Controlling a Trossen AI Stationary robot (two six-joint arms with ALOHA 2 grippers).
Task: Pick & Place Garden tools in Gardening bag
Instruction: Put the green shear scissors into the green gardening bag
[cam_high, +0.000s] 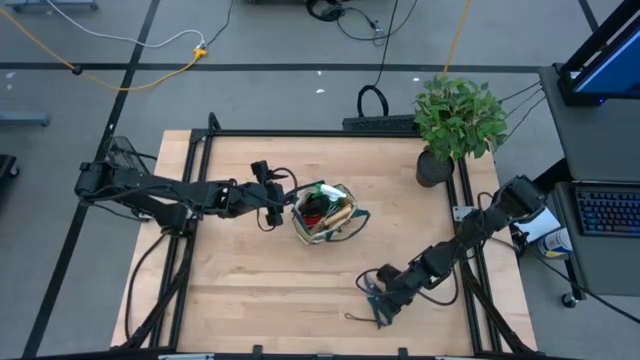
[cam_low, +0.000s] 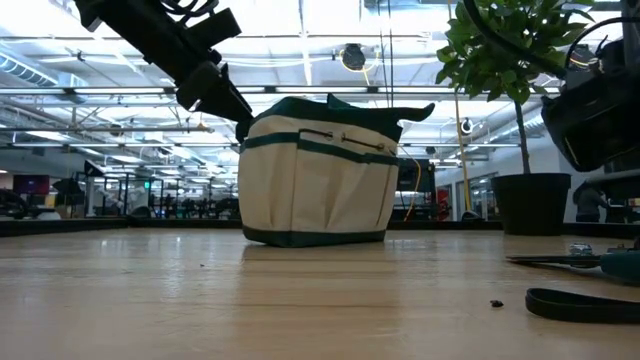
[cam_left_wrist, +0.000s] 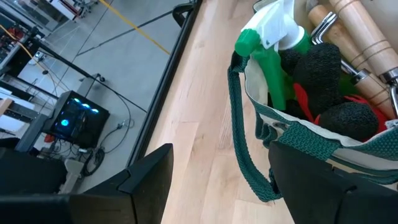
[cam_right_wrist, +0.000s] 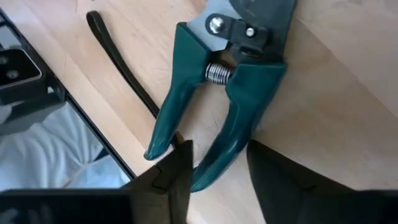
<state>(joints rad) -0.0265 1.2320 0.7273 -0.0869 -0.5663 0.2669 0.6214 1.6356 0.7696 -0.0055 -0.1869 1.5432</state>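
The tan gardening bag with green trim stands on its base at the table's middle. It holds the green spray bottle, wooden-handled tools and black-red gloves. My left gripper is open at the bag's left rim, beside the hanging loop handle. The teal-handled pruning shears lie flat on the table near the front right, with a black strap beside them. My right gripper is closing on the shears. My left gripper has one finger close against the bag's outer wall below the rim; I cannot tell whether it touches. My right gripper has one handle of the shears near its free end between its two fingers, which lie along the handle. The other handle stays outside the fingers. The shears lie flat on the table.
A potted green plant in a black pot stands at the table's far right corner. The black frame rails run along the table's left, far and right sides. Bare wood lies in front of the bag.
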